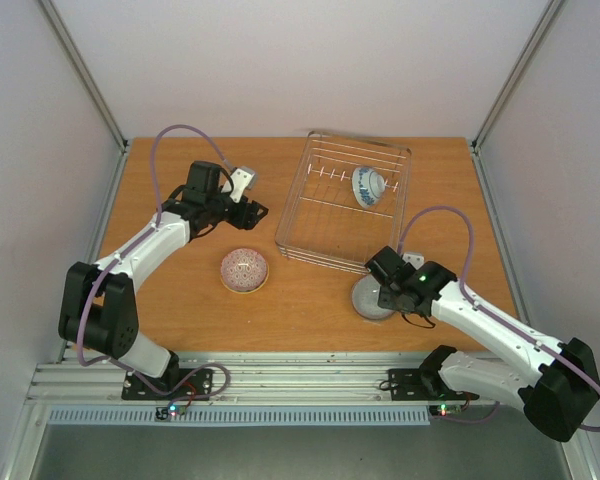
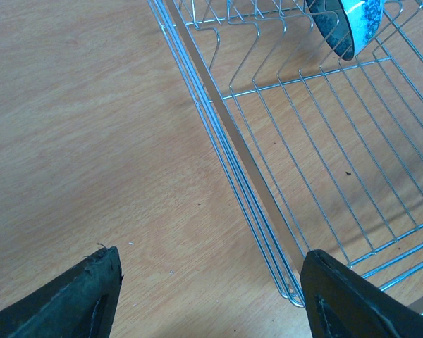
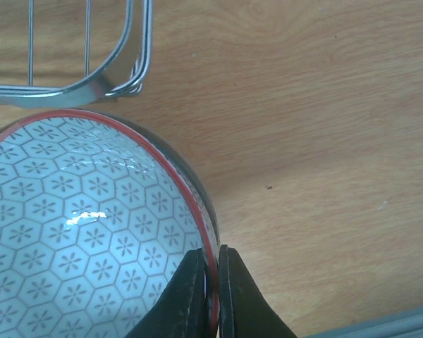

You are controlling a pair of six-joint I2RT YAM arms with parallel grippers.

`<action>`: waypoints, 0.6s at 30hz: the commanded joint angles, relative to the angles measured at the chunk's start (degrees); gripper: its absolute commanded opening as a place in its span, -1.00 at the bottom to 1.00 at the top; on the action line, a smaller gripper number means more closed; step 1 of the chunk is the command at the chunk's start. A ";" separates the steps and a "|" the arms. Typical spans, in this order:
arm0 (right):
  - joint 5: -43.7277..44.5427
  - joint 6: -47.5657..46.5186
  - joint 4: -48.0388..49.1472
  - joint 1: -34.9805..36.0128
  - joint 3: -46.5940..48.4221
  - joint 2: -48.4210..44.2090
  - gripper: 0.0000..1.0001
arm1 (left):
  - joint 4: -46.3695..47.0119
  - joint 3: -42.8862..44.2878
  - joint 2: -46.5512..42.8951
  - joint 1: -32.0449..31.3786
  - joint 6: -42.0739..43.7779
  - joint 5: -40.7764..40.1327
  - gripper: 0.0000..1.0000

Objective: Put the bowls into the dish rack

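The dish rack stands at the back centre of the table, and a blue-and-white bowl leans on its side inside it. A pink-red patterned bowl sits upright on the table, left of the rack. A pale grey bowl with a hexagon flower pattern and a red rim sits just in front of the rack's near corner. My right gripper is shut on this bowl's rim, one finger inside and one outside. My left gripper hangs open over the table by the rack's left edge, holding nothing.
The grey bowl lies close to the table's front edge. Grey walls and metal posts enclose the table on three sides. The blue-and-white bowl leans at the far end of the rack.
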 commanded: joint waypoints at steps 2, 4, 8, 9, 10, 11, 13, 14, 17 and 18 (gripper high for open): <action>2.55 -0.75 -5.58 1.02 4.89 -5.04 -0.97 | 1.52 0.24 0.24 0.23 0.47 2.03 0.41; 2.81 -1.53 -6.92 1.11 6.71 -6.65 -0.97 | 0.84 0.59 0.13 0.21 0.69 3.24 0.41; 2.97 -3.54 -8.28 1.74 10.40 -8.74 -0.97 | -1.96 1.48 -0.18 0.03 2.24 9.26 0.41; 2.91 -3.97 -8.30 1.96 11.28 -9.13 -0.97 | -2.68 1.72 -0.24 -0.12 2.58 10.38 0.41; 2.89 -4.48 -8.00 2.33 12.14 -9.30 -0.97 | -3.61 2.18 -0.37 -0.45 2.82 11.35 0.41; 2.92 -5.00 -7.36 2.77 12.84 -9.24 -0.97 | -4.50 2.70 -0.53 -0.82 3.06 12.03 0.41; 2.91 -6.81 -5.31 3.36 14.20 -8.34 -0.97 | -6.29 3.81 -0.83 -1.81 3.16 13.16 0.41; 2.87 -7.78 -4.09 3.39 14.73 -7.46 -0.97 | -7.18 4.37 -0.96 -2.38 3.12 13.61 0.41; 3.14 -10.37 0.63 3.54 16.58 -2.97 -0.97 | -9.76 6.40 -1.15 -4.81 2.89 14.81 0.41; 3.14 -11.22 2.30 3.61 17.07 -1.36 -0.97 | -10.62 7.13 -1.27 -5.62 2.85 15.17 0.42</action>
